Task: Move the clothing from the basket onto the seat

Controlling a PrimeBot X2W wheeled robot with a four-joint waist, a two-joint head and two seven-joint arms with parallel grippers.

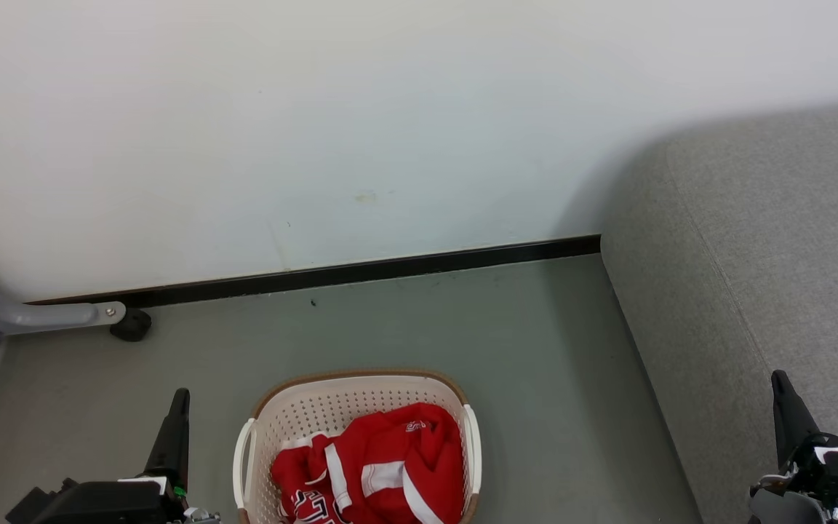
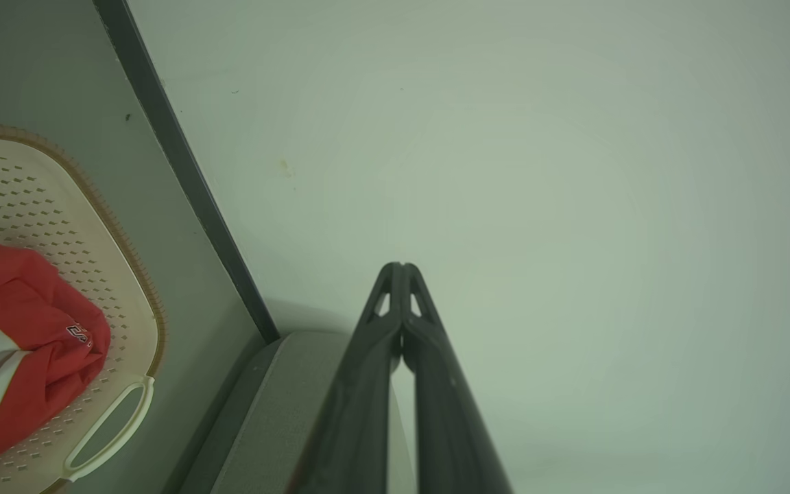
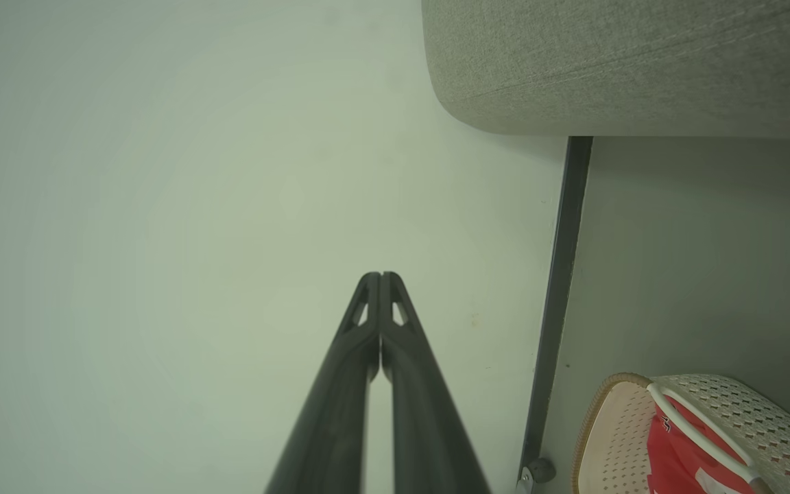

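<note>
Nothing across yet, I'd say: the red jerseys with white stripe trim (image 1: 379,466) sit heaped in the cream perforated plastic basket (image 1: 332,402) on the grey floor (image 1: 535,349), near centre. The big grey fabric seat cushion (image 1: 768,255) at right looks bare. The left gripper (image 1: 181,394) and right gripper (image 1: 779,378) flank the basket, dark fingers pressed together, empty. The jerseys' black white-edged lettering is cut off, unreadable.

We're looking down at the basket (image 1: 361,375) sitting on the floor (image 1: 535,349) straight ahead, the clothing (image 1: 390,451) lying heaped inside it. The seat (image 1: 768,255) is standing to its right, the wall (image 1: 317,109) running behind both. We're flanking the basket: left gripper (image 1: 180,397) to its left, right gripper (image 1: 779,382) by the seat.
</note>
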